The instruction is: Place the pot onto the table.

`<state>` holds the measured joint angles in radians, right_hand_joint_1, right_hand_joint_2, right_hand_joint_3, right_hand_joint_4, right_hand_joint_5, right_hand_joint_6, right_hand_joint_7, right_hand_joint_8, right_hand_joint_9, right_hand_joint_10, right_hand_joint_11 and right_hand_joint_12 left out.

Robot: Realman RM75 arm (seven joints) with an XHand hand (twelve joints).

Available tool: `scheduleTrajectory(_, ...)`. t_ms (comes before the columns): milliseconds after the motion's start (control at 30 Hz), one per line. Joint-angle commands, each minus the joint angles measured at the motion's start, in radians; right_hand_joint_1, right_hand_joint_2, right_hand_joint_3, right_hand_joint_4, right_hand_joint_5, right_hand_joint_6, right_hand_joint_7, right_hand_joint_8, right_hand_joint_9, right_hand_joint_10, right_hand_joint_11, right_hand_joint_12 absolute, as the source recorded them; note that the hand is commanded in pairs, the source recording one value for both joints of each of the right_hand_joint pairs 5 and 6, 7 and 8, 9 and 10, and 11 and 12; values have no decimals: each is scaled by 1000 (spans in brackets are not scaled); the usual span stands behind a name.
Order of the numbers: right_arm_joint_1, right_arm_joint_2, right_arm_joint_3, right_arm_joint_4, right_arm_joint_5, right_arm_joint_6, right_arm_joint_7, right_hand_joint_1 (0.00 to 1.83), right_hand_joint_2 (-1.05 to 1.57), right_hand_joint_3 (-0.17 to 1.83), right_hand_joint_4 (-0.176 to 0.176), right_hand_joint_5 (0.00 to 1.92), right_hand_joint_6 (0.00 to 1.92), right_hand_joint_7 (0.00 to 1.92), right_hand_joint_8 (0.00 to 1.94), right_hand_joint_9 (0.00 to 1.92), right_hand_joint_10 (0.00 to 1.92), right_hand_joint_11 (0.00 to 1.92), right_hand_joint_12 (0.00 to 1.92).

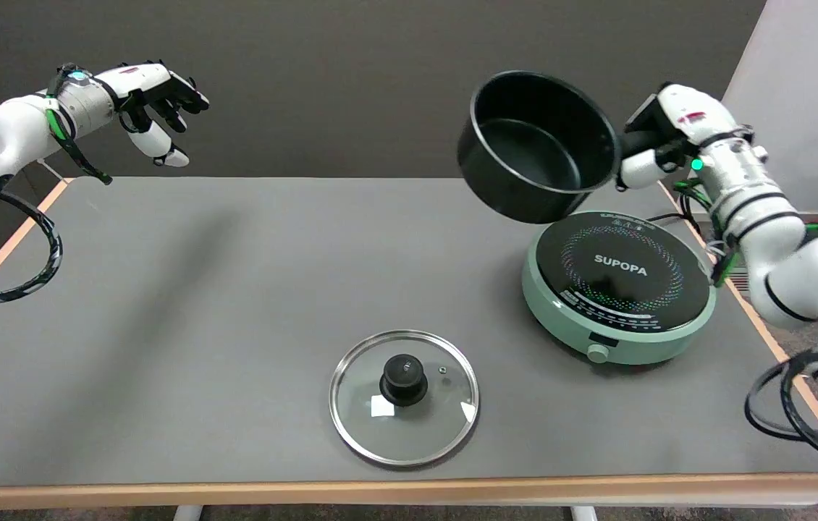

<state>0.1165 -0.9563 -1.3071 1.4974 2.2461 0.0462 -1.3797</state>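
a dark wall stands behind a grey-topped bench edged in pale wood. the white right hand is clamped round the short black handle of a black, round, deep-walled metal pot, its fingers wrapped tight on that stub. the pot hangs in the air just beyond the hand toward the middle of the bench, tilted so its open mouth faces the camera and shows a bare dark inside. it touches nothing below.

directly beneath the hand and pot sits a round mint-green induction cooker with a black glass top, its ring of small lights lit. farther out from the hand, toward the near edge, a round glass lid with a steel rim and black knob lies flat on the bench.

the pot looks rigid and fairly weighty for a one-sided hold; hanging off the handle it will want to droop or twist, so the handle is the only sensible purchase. its smooth coating seems slippery, and it should be levelled before it meets the bench.
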Motion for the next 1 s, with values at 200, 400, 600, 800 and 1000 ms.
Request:
scheduleTrajectory(200, 411, -112, -321, -397, 2, -156, -6, 1148, 843, 1461, -111, 1629, 1629, 1629, 1629, 1629, 1629, 1629, 1629)
scheduleTrajectory(400, 517, -207, -322, -585, -115, -176, -7, 1146, 855, 1441, -111, 1632, 1632, 1632, 1632, 1632, 1632, 1632, 1632)
scheduleTrajectory(600, 614, -280, -323, -744, -197, -182, -8, 1139, 879, 1410, -110, 1640, 1640, 1640, 1640, 1640, 1640, 1640, 1640)
scheduleTrajectory(800, 689, -335, -323, -876, -312, -184, -8, 1125, 925, 1359, -108, 1652, 1652, 1652, 1652, 1652, 1652, 1652, 1652)
scheduleTrajectory(1000, 717, -379, -323, -901, -382, -180, -8, 1112, 975, 1298, -107, 1665, 1665, 1665, 1665, 1665, 1665, 1665, 1665)
